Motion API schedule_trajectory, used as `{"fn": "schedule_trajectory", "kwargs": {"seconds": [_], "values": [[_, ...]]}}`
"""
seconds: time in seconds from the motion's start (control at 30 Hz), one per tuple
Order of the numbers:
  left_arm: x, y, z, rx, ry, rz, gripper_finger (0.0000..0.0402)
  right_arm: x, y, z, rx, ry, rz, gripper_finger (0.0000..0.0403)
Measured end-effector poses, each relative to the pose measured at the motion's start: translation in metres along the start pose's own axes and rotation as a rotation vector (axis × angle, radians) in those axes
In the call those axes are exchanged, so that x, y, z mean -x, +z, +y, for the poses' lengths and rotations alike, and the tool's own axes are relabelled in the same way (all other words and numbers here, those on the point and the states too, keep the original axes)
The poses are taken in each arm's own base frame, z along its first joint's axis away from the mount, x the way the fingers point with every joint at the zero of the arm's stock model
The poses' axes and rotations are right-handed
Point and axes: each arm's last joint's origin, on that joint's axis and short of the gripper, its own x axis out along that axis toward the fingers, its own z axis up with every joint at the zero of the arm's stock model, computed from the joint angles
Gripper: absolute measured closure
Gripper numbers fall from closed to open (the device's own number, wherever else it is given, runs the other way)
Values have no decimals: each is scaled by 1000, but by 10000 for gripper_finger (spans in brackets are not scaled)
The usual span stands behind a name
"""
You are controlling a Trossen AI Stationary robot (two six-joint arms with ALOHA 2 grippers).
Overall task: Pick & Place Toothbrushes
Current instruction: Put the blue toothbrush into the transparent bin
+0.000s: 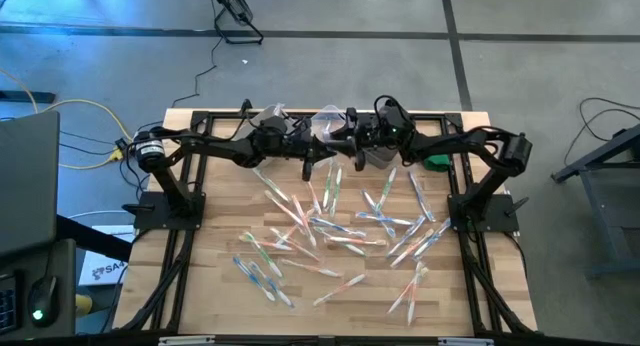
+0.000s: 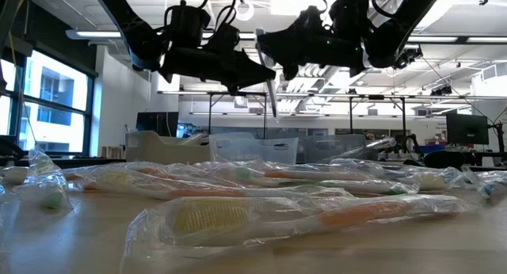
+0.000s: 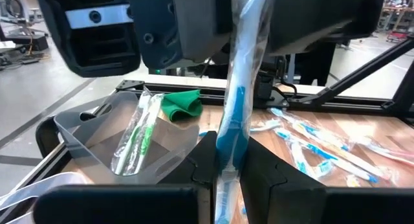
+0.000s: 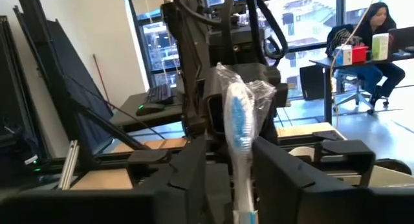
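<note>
Right up close in the low view lies a wrapped toothbrush [image 2: 261,217] with an orange handle, flat on the wooden table [image 1: 215,291]. Many more wrapped toothbrushes [image 1: 330,231] are spread across the table. Up high at the back, both arms meet. One blue toothbrush [image 3: 234,114] in its clear wrapper is between them. The left gripper [image 3: 226,179] pinches it tight. The right gripper [image 4: 239,179] has its fingers a little apart on each side of it. A clear bin [image 3: 97,130] holds a green toothbrush [image 3: 139,130].
</note>
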Motion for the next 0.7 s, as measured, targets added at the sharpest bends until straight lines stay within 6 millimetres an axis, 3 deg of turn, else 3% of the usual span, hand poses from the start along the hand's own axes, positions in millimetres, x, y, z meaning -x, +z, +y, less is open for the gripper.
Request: {"fn": "schedule_trajectory", "kwargs": {"seconds": [0.3,0.5,0.7], "values": [[6,2,11,0,18,-5,368,33,34,-1,-9,-79,104,199],[18,8,32,11,28,-23,368,62,56,5,-7,-158,166,193],[34,7,61,158,94,-19,368,71,53,6,-71,-188,239,200]]}}
